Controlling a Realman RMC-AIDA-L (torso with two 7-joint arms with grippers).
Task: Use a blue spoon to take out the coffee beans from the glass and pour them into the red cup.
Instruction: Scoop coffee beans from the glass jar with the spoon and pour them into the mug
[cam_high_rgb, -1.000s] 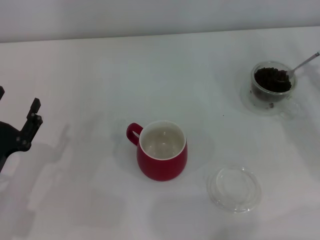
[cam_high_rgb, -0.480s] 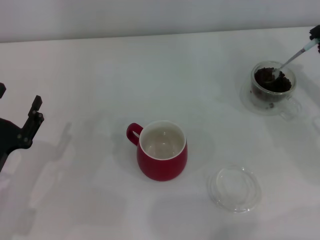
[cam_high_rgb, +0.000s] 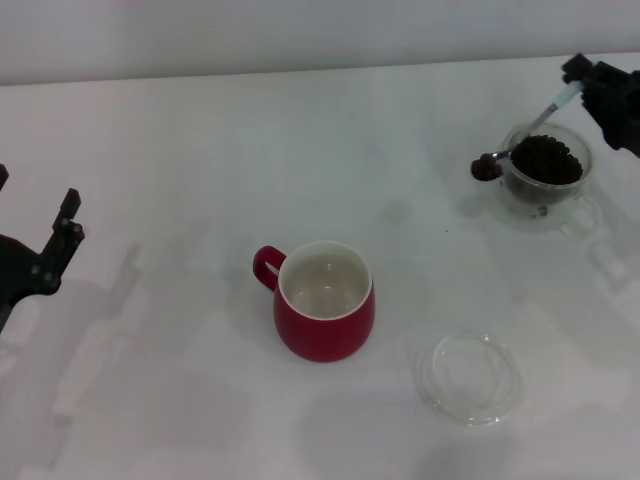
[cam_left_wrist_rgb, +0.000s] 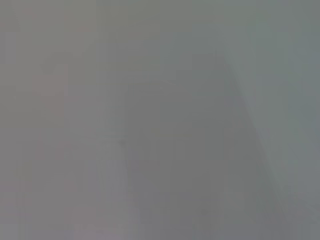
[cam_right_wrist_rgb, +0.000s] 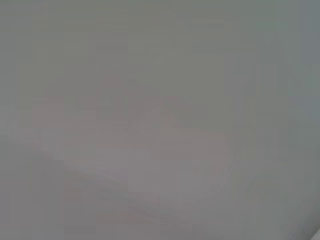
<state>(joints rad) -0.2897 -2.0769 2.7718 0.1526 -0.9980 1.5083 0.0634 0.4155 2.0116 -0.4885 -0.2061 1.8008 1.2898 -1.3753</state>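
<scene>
The red cup (cam_high_rgb: 325, 300) stands near the table's middle, its white inside empty. The glass (cam_high_rgb: 546, 178) sits at the far right, holding a dark heap of coffee beans (cam_high_rgb: 546, 160). My right gripper (cam_high_rgb: 588, 88) is shut on the pale handle of the blue spoon (cam_high_rgb: 530, 128), above and behind the glass. The spoon's bowl carries a scoop of beans (cam_high_rgb: 487, 168) just outside the glass's left rim. My left gripper (cam_high_rgb: 66, 228) is parked at the left edge. Both wrist views show only grey blur.
A shallow clear round dish (cam_high_rgb: 469, 378) lies on the white table (cam_high_rgb: 200, 160) in front of the glass, right of the red cup.
The right gripper has come into view from the right and lifted the spoon out of the glass. The loaded bowl moved left, past the glass's rim. The left arm has not moved.
</scene>
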